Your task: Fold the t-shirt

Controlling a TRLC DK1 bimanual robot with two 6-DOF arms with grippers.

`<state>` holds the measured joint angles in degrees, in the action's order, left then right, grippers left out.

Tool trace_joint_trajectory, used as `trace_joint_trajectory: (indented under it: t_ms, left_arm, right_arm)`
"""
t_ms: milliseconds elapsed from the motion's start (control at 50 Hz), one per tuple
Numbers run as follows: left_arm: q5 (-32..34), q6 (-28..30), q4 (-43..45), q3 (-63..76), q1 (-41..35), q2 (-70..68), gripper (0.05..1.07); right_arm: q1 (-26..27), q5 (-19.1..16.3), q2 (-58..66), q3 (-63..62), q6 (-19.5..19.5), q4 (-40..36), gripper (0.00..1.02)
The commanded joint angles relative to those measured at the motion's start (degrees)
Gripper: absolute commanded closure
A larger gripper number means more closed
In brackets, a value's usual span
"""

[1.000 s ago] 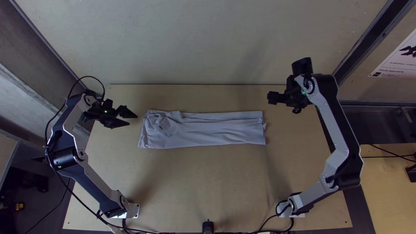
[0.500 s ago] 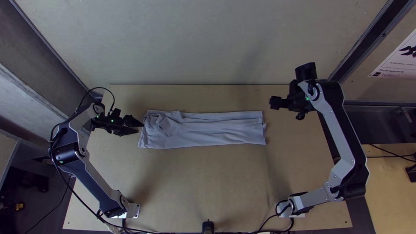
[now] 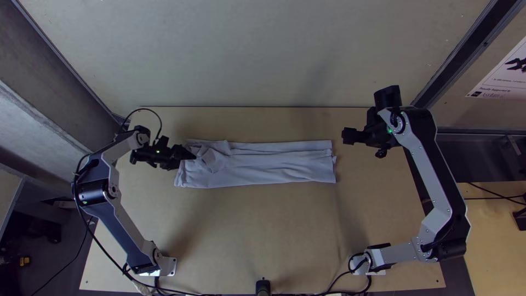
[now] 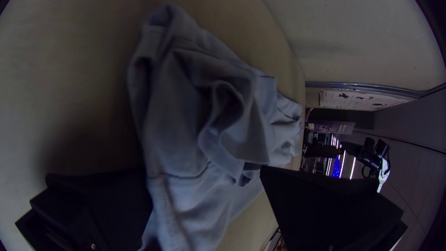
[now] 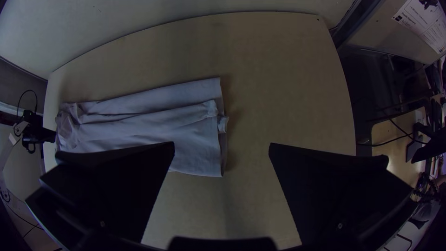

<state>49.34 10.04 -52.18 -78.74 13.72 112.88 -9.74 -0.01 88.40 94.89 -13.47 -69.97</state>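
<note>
Light brown, flat wooden table (image 3: 263, 230) sits in front of a big pale grey board (image 3: 246, 55). The black left gripper (image 3: 189, 154) is over the far part of the shirt's left end. Its two wide flat fingers (image 4: 325, 204) are spread apart, with the cloth seen between them; I can't tell if they touch it. The black right gripper (image 3: 344, 136) is out past the shirt's right end, with a gap between them. Its fingers (image 5: 125, 186) are wide apart too, with nothing pinched.

The pale grey-blue cloth t-shirt (image 3: 274, 164) lies on the table between the two arms, folded into a long, thin strip that goes from side to side. Its left end is crumply, with a loose curled bit on top. At its right end, a small bit pokes out.

Farther out, a thin black cable (image 3: 104, 252) runs by the left arm. A white paper sheet with print (image 3: 501, 77) is at the far right.
</note>
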Motion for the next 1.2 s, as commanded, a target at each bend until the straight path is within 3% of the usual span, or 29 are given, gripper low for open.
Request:
trace_joint_trajectory:
  t_ms: [0, 380, 680, 780, 860, 900, 960, 1020, 1180]
  left_arm:
    - [-1.27, -4.42, 2.61, 3.24, -2.99, 2.70, 0.09]
    - [-2.41, -14.97, 9.38, 3.51, -12.40, 2.34, 0.09]
    - [-8.82, -18.39, 11.49, 2.71, -17.67, 3.57, 0.09]
    - [-15.59, -19.10, 11.58, 2.98, -19.25, 3.57, 0.11]
    - [-19.37, -19.10, 11.67, 4.21, -20.48, 2.17, 0.23]
    - [-21.30, -19.27, 11.93, 4.82, -20.92, 1.20, 0.36]
    - [-22.45, -19.27, 13.07, 5.79, -21.10, -0.38, 0.63]
    - [-24.73, -19.97, 14.48, 6.41, -21.10, -1.61, 1.05]
    - [-29.30, -19.71, 14.30, 6.93, -20.48, -4.51, 1.05]
  right_arm:
    - [-0.72, -0.16, -1.39, -0.94, -0.59, -0.51, 0.09]
    - [-0.81, -0.16, -3.32, -4.63, -0.76, 0.81, 0.09]
    - [-0.72, -0.16, -6.66, -8.85, -0.94, 2.04, 0.09]
    - [-0.28, -0.16, -7.80, -10.25, -0.94, 2.21, 0.09]
    - [-0.11, -0.16, -8.68, -11.13, -1.03, 2.39, 0.09]
    - [-0.11, -0.16, -9.12, -11.57, -1.29, 2.47, 0.09]
    - [-0.28, -0.16, -10.09, -12.36, -1.73, 2.74, 0.09]
    - [-0.46, -0.16, -11.06, -13.42, -2.61, 3.00, 0.09]
    - [-0.90, -0.16, -13.78, -16.58, -4.81, 5.02, 0.09]
